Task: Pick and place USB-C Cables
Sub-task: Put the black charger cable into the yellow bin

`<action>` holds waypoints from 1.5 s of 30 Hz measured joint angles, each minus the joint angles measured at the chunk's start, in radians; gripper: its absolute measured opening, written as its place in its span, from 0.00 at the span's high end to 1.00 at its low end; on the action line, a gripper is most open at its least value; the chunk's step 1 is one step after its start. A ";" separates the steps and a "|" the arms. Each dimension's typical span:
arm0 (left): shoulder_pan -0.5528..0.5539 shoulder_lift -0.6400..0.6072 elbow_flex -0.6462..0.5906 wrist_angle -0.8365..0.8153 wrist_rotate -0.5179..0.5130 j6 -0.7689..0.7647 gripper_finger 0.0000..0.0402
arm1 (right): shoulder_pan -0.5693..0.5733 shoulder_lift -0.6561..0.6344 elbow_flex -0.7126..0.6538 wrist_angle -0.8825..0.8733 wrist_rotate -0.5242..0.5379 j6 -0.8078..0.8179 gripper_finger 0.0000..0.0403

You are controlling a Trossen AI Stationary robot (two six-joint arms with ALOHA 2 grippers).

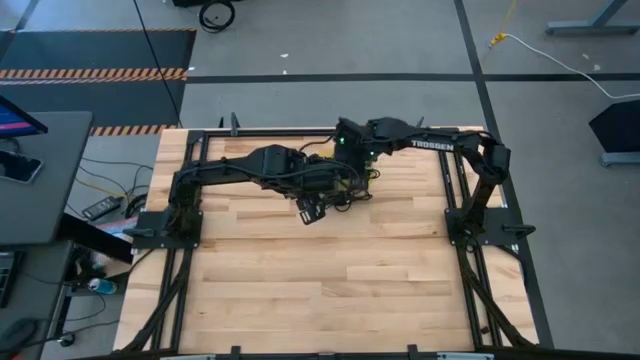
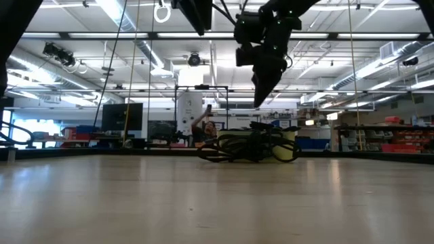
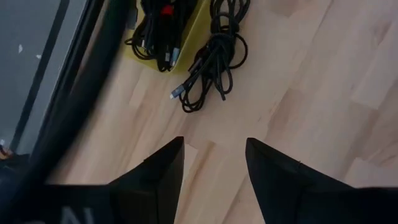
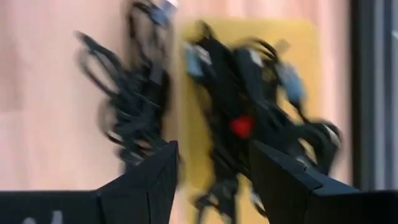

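The left gripper (image 1: 312, 210) hung above the wooden table (image 1: 330, 290), clear of the surface, on the near side of the yellow tray (image 3: 198, 28). In the left wrist view its two dark fingers (image 3: 158, 171) stood apart with bare wood between them; the jaws were released and held nothing.

Ahead of those fingers, one bundle of USB-C Cables (image 3: 214, 59) lay on the table just beside the yellow tray, a silver plug pointing out from the coil. More coils lay on the tray itself, one carrying a red band (image 3: 166, 9).

In the low view the cables formed a dark heap (image 2: 251, 148) on the far part of the table, with the tray's pale yellow edge showing at the heap's right side.

The right gripper (image 4: 211, 168) was positioned above the yellow tray, over the cable pile. Its fingers (image 4: 152, 177) stood spread and unloaded, framing the coils below. The right wrist picture was motion-blurred, so individual cables on the tray could not be separated.
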 joint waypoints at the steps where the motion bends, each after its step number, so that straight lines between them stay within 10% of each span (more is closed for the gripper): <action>1: -0.006 -0.009 0.000 0.000 0.001 -0.012 0.56 | -0.014 0.000 0.001 -0.012 0.020 -0.002 0.49; 23: -0.163 -0.344 -0.001 0.001 -0.260 -0.175 0.70 | -0.064 0.000 -0.026 -0.089 -0.242 0.081 0.49; 45: -0.127 -0.367 -0.002 0.001 -0.261 0.026 0.70 | 0.026 -0.001 -0.277 0.212 -0.151 0.070 0.49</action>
